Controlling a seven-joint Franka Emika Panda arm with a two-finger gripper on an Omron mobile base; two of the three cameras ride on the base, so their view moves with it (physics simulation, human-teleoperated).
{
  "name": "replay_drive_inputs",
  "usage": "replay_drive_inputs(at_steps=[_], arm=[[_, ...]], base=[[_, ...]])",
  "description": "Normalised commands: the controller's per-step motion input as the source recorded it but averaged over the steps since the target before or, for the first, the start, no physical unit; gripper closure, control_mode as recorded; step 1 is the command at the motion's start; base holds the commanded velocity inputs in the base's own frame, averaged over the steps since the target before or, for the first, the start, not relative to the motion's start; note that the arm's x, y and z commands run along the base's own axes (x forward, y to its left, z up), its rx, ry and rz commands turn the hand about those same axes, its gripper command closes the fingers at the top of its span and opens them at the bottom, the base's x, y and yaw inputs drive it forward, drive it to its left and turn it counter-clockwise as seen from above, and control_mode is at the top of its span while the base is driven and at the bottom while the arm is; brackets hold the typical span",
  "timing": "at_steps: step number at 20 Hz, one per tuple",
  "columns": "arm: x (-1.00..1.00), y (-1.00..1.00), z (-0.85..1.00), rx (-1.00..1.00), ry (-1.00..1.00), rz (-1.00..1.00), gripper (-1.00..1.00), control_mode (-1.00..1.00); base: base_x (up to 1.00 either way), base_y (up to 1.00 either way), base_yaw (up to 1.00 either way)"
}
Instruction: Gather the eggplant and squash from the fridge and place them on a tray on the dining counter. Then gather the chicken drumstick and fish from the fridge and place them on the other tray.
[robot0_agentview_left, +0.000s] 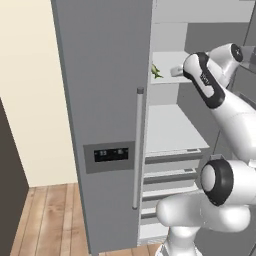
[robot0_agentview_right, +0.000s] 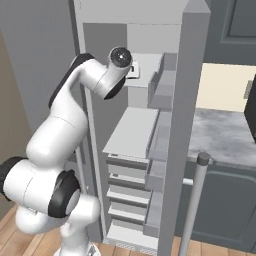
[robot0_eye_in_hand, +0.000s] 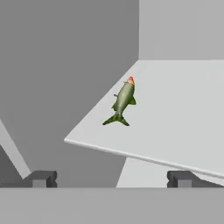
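So the fish (robot0_eye_in_hand: 123, 101) is lying flat on an upper fridge shelf (robot0_eye_in_hand: 175, 113), close to its left edge and a bit back from the front edge, with the gripper (robot0_eye_in_hand: 109, 178) hanging just short of that front edge, fingers spread wide with nothing between them. My guess is it's light but slick and tapered, so I'd pinch it across the thick middle, not the tail. Most of it is cut off by the fridge door (robot0_agentview_left: 105, 100) in the left base view, and I can't make out the eggplant, squash or drumstick anywhere.
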Motion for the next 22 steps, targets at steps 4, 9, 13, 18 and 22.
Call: replay_drive_inputs(at_steps=[4,9,13,18,22], arm=[[0.28,0.03,-0.03,0.00,0.00,0.00,-1.00,-1.00],[0.37,0.09,-0.05,0.00,0.00,0.00,-1.00,-1.00],[0.36,0.06,-0.08,0.00,0.00,0.00,-1.00,-1.00],[0.52,0.00,0.00,0.00,0.00,0.05,-1.00,-1.00],[0.46,0.02,0.00,0.00,0.00,0.12,-1.00,-1.00]], base=[[0.00,0.00,0.00],[0.00,0.00,0.00],[0.00,0.00,0.00],[0.00,0.00,0.00],[0.00,0.00,0.00]])
